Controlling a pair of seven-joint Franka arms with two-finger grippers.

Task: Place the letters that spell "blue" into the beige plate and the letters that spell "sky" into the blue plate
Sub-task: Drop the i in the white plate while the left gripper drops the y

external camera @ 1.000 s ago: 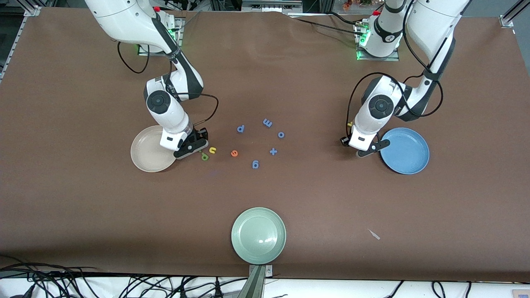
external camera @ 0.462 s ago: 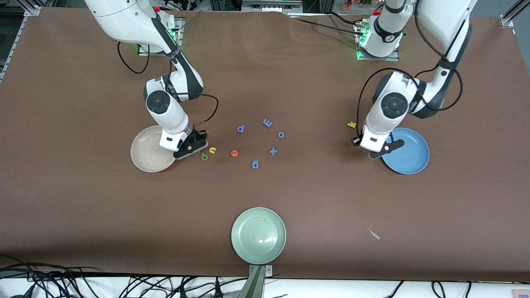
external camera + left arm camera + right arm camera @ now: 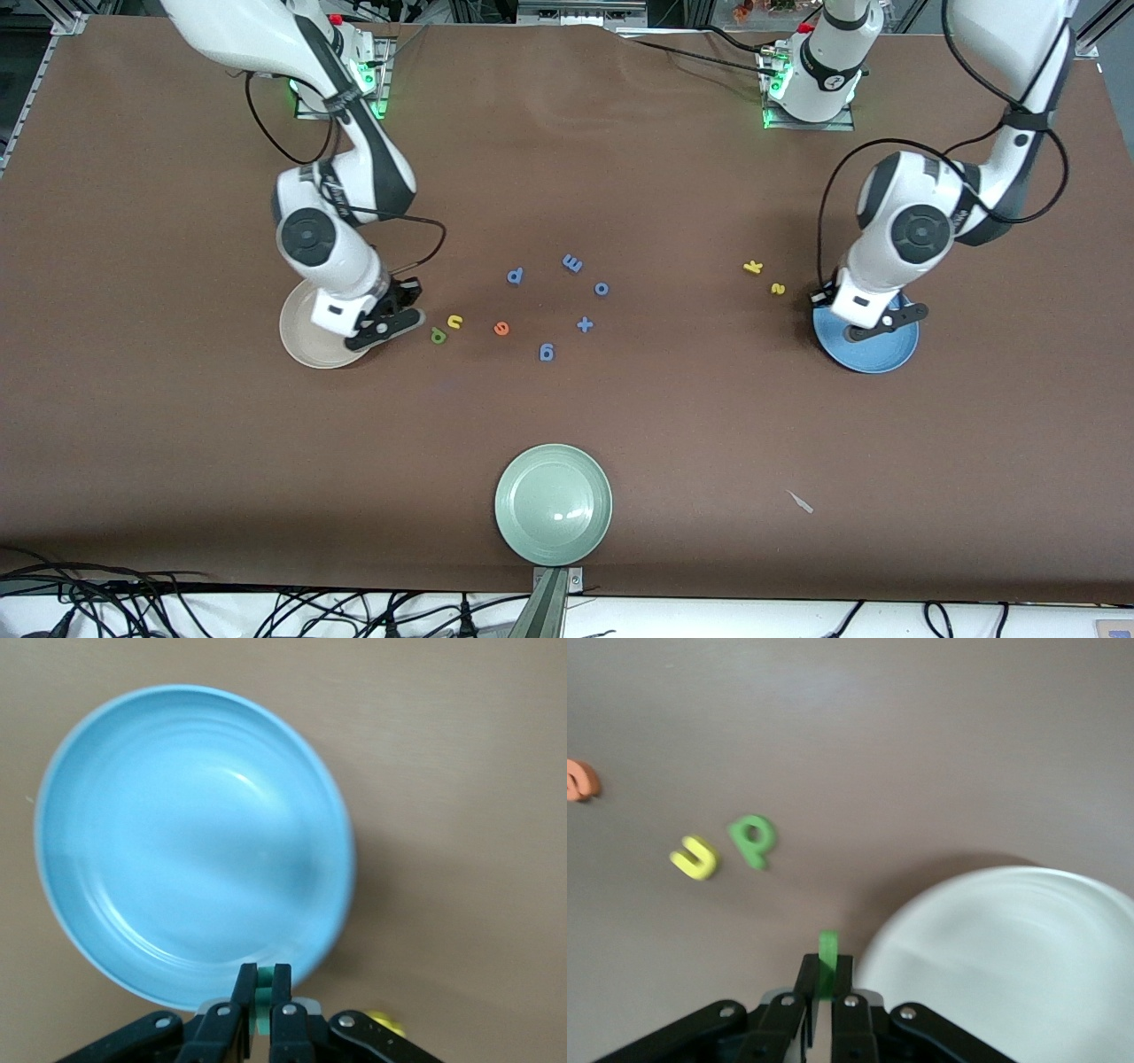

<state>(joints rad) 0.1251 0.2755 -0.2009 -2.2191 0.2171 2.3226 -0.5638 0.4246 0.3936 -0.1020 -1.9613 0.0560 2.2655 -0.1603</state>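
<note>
Letters are light, soft foam; an edgewise pinch across the flat faces suits them. Left gripper (image 3: 262, 999) pinches the teal "y" (image 3: 263, 994) over the blue plate (image 3: 190, 842). Right gripper (image 3: 826, 985) pinches the "l" (image 3: 827, 955) at the beige plate (image 3: 1010, 966) rim, "b" (image 3: 753, 841) and "u" (image 3: 696, 858) ahead of its fingertips.

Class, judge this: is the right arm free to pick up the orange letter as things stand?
Probably not yet: the right gripper, over the beige plate rim, is shut on a green bar. The orange letter itself lies unobstructed.
</note>
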